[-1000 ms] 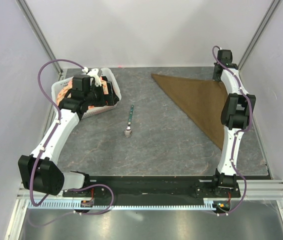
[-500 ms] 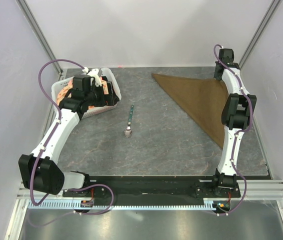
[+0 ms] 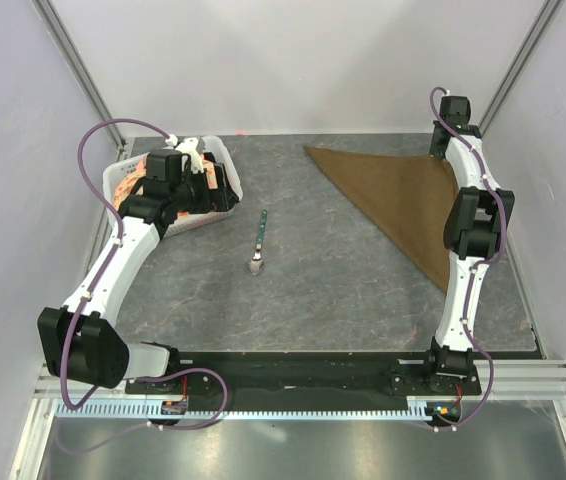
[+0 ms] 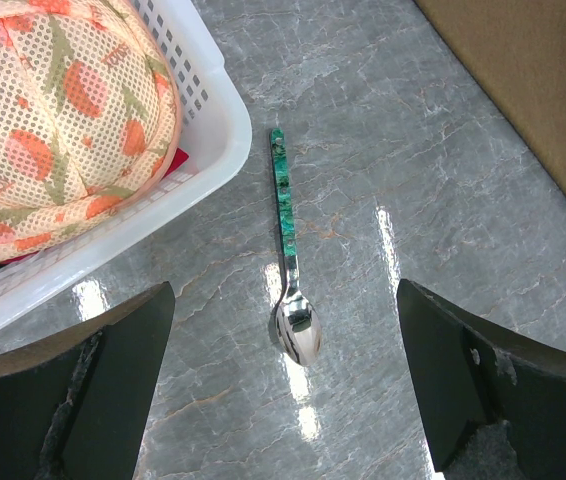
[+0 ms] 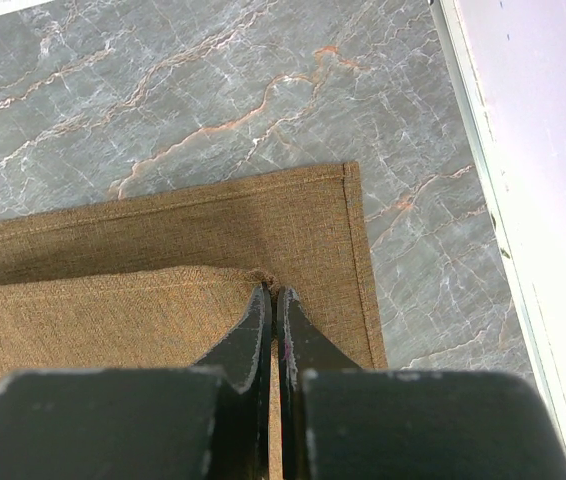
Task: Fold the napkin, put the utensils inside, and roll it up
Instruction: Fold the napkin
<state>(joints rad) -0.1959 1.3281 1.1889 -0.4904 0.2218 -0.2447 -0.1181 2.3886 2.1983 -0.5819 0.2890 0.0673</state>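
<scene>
The right gripper (image 5: 271, 297) is clenched on the napkin (image 3: 401, 198) at the far right corner of the grey marbled desk (image 3: 343, 290). Its two dark fingers (image 5: 253, 330) are pressed together over the corner of the cloth's upper layer, a strip of the lower layer showing beyond them toward the desk's right edge. The plain brown napkin lies folded into a triangle, with one point near the middle of the far edge, one under the right gripper and one tapering along the right edge toward the near side, partly hidden behind the right arm (image 3: 468, 230). Well apart from it, near the middle of the desk, lies the utensil (image 3: 260, 243), a slim spoon with a teal-green handle pointing toward the far edge and its silvery bowl toward the near edge, flat on the surface and touching nothing else. The left gripper (image 4: 283, 300) hangs released above it, jaws spread wide to either side of the spoon in the left wrist view and holding nothing. Just beside the spoon's handle, at the far left corner, stands a white plastic basket (image 4: 213, 140) holding orange-patterned mesh fabric (image 4: 53, 120).
</scene>
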